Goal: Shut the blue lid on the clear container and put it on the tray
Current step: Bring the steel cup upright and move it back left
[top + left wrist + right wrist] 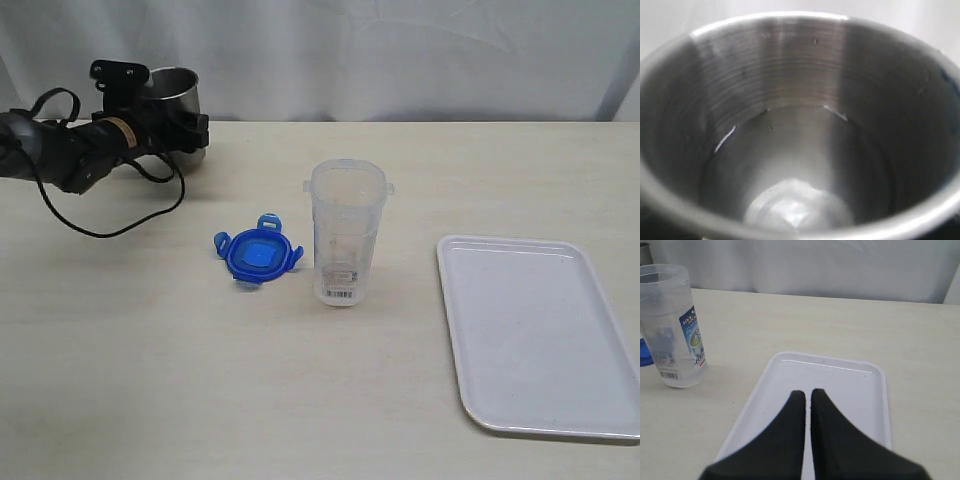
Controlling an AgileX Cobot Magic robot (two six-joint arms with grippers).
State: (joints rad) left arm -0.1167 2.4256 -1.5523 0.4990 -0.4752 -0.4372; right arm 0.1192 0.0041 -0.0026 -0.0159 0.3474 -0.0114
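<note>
Clear container (346,232) stands upright about mid surface (200,390), mouth open and uncapped. Barcode label near its base; the right wrist view also shows a blue-and-green printed label on its side.

Blue lid (257,256) lies flat on the surface just beside the container, on the side toward the left edge. Flaps splayed out. Small gap between nearest flap and container wall, not touching as far as the exterior view shows. Cannot tell which face is up; no sticker is readable.

Tray (540,335), white with a raised rim, sits at the right edge toward the near right corner. It is well apart from the container. Container and lid are both on the bare surface, not on the tray.

Left hand (178,133) is at the far left, by the back edge, up against the steel cup (172,88). The cup stands upright. Left wrist view is filled by the cup's shiny inside, fingers not visible there. Jaws stand wide, but cannot tell if they clamp the cup or just sit around it. A black cable (120,225) from that arm loops on the surface.

Right hand (808,391) is clenched, black fingers pressed together with nothing between them. It hangs short of the tray's near side, pointing toward the tray's far rim. Not seen in the exterior view.

White cloth (400,50) hangs behind the back edge.
</note>
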